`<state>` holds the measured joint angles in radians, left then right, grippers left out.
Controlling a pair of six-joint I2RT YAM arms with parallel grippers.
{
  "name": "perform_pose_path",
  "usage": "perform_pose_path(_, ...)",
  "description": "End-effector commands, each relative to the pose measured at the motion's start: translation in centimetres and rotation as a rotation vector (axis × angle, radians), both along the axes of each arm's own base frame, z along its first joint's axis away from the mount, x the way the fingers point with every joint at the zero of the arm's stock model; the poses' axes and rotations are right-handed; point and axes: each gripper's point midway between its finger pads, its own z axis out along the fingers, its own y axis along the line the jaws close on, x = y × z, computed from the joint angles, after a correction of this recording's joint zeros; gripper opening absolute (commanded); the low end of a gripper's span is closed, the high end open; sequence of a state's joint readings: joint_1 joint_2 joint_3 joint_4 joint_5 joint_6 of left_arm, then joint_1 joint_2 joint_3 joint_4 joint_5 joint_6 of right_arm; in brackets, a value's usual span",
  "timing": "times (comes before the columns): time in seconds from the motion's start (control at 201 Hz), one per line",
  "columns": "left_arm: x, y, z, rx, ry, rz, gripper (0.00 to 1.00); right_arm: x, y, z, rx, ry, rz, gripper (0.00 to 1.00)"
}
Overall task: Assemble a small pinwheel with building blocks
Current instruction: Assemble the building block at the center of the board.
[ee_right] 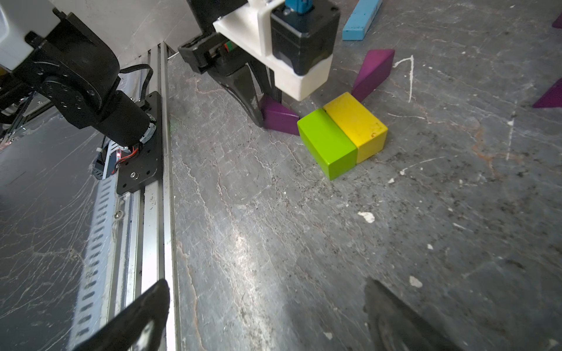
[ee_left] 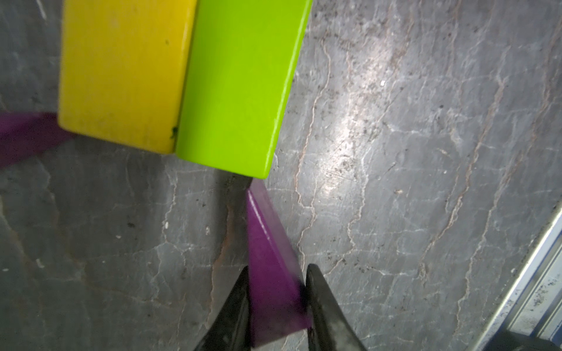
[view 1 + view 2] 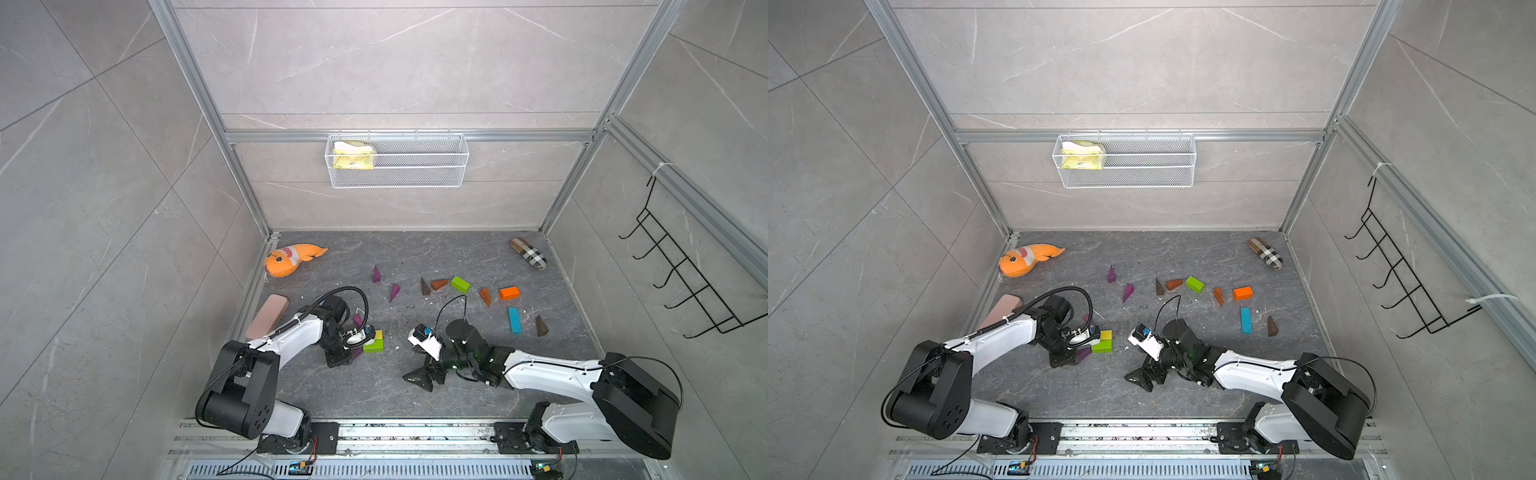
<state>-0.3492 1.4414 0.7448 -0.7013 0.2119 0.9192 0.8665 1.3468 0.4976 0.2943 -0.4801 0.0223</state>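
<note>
**Item: pinwheel blocks, part-assembled, near-left area of bench [image 3: 374, 395]**

- Hidden or unclear: in both top views the left tool is covered by its own wrist camera. Only a sliver of the purple wedge [image 3: 356, 352] is seen there.
- The second purple wedge [image 2: 27, 133] is cut off and blurred in the left wrist view.
- A light-blue bar [image 1: 362, 18] is cut by the frame edge.
- Left tool [image 2: 278, 273]: closed on the thick end of the purple wedge [image 2: 267, 243], one finger against each flat side.
- Purple wedge [image 1: 278, 117]: low at the bench surface. Its long axis runs away from the tool and its thin tip is aimed at a corner of the green brick [image 2: 240, 91]. Contact there cannot be confirmed.
- Green brick [image 1: 325, 142] and yellow brick [image 1: 355, 121]: laid flat with long faces touching and long axes parallel.
- Second purple wedge [image 1: 372, 73]: placed at the yellow brick's opposite corner, narrow end towards it.
- Right tool [image 1: 267, 282]: jaws spread wide with nothing between them, held above bare bench near the pair.
- Loose stock further back: orange brick [image 3: 509, 293] and another light-blue bar [image 3: 514, 320].
</note>
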Motion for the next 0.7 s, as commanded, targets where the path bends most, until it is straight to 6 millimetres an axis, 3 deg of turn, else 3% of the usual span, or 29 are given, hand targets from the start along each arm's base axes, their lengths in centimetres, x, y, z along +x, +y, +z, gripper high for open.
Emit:
perform_pose_path(0.0, 0.58, -0.49, 0.64, -0.014, -0.013, -0.009, 0.29, -0.15, 0.53, 0.41, 0.002, -0.004, 0.031, 1.00)
perform_pose_path(0.284, 0.63, -0.61, 0.71, -0.017, -0.027, -0.020, 0.30, -0.21, 0.64, 0.40, 0.002, 0.000, 0.037, 1.00)
perform_pose_path(0.697, 1.18, -0.12, 0.56, 0.016, -0.065, -0.006, 0.40, -0.27, 0.74, 0.25, -0.001, 0.008, 0.043, 1.00)
